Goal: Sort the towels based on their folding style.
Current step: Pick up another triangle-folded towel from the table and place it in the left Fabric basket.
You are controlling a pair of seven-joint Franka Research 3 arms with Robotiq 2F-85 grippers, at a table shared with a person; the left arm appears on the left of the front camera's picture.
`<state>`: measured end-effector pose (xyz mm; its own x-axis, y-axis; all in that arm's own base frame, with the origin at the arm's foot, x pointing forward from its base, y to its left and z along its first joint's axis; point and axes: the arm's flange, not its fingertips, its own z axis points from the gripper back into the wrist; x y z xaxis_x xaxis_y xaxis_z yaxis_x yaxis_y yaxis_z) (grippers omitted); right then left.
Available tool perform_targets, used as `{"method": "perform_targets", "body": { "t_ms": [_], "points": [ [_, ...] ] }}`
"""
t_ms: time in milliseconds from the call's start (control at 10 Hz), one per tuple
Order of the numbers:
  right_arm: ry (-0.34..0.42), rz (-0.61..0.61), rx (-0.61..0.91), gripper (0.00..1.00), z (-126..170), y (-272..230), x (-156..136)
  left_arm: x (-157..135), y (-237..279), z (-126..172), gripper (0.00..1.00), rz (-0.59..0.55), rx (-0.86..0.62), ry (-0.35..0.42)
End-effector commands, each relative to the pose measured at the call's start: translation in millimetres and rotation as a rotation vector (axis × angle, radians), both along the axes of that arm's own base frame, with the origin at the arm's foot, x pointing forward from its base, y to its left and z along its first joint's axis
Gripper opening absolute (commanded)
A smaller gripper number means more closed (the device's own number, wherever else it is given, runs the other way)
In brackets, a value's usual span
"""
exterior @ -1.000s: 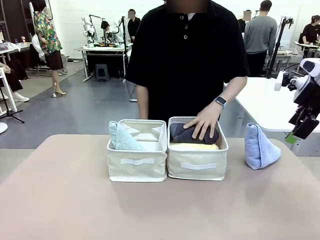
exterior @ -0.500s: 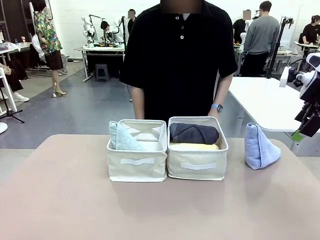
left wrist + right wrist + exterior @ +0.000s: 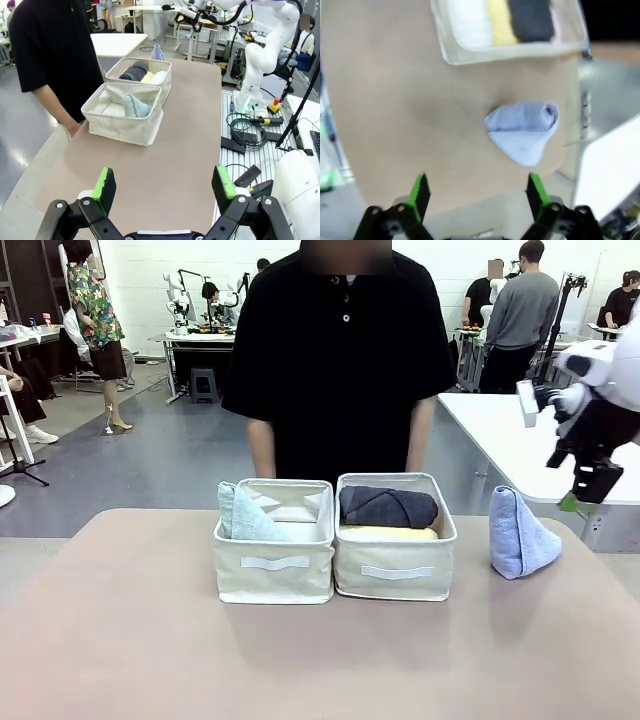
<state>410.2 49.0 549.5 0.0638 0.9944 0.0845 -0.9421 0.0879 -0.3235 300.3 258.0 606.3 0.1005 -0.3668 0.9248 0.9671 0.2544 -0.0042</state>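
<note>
- Towels are sitting in two beige fabric bins at mid-desk and in one spot on the bare desk (image 3: 320,660).
- Light blue cone towel (image 3: 520,535) is standing upright on the desk to the right of the right bin (image 3: 395,585), apart from it and outside both bins.
- Dark grey rolled towel (image 3: 388,507) is lying across the far part of the right bin, with the yellow rolled towel (image 3: 390,533) lying just beside it on the robot's side.
- White rolled towel (image 3: 465,20) is lying next to the yellow one in the same bin, as the right wrist view is showing.
- Pale green cone towel (image 3: 243,515) is leaning at the left end of the left bin (image 3: 274,580), its top rising above the rim.
- Both bins are standing side by side with their walls touching.
- Right arm's jaws are hanging in the air above and to the right of the light blue cone. Their green pads (image 3: 419,192) are spread wide and gripping nothing, and the cone is showing between them farther down.
- Left arm's jaws are hovering over the desk's left end, well apart from the bins. Their green pads (image 3: 104,182) are also standing wide apart and empty.
- Person (image 3: 335,360) in a black shirt is standing at the far side behind the bins, arms hanging down.
</note>
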Motion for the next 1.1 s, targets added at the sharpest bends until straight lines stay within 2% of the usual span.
{"method": "perform_targets", "body": {
  "t_ms": [0, 200, 300, 400, 500, 600, 1000],
  "points": [
    [-0.024, 0.199, -0.145, 1.00, -12, -4, 56, 0, 1, 1, 1.00, -0.005, -0.014, -0.022],
    [0.029, 0.286, -0.220, 1.00, -29, -5, 86, 0, 1, 1, 1.00, -0.005, -0.014, -0.022],
    [0.038, 0.309, -0.189, 1.00, -32, -5, 92, 0, 1, 1, 1.00, -0.005, -0.014, -0.022],
    [0.039, 0.291, -0.156, 1.00, -31, -3, 92, 0, 1, 1, 1.00, -0.005, -0.014, -0.022],
    [0.043, 0.127, -0.155, 1.00, -27, 2, 82, 0, 1, 1, 1.00, -0.005, -0.014, -0.022],
    [0.058, 0.293, -0.192, 1.00, -38, -3, 93, 0, 1, 1, 1.00, -0.005, -0.014, -0.022],
    [0.054, 0.264, -0.196, 1.00, -34, 0, 92, 0, 1, 1, 1.00, -0.005, -0.014, -0.022]
  ]
}}
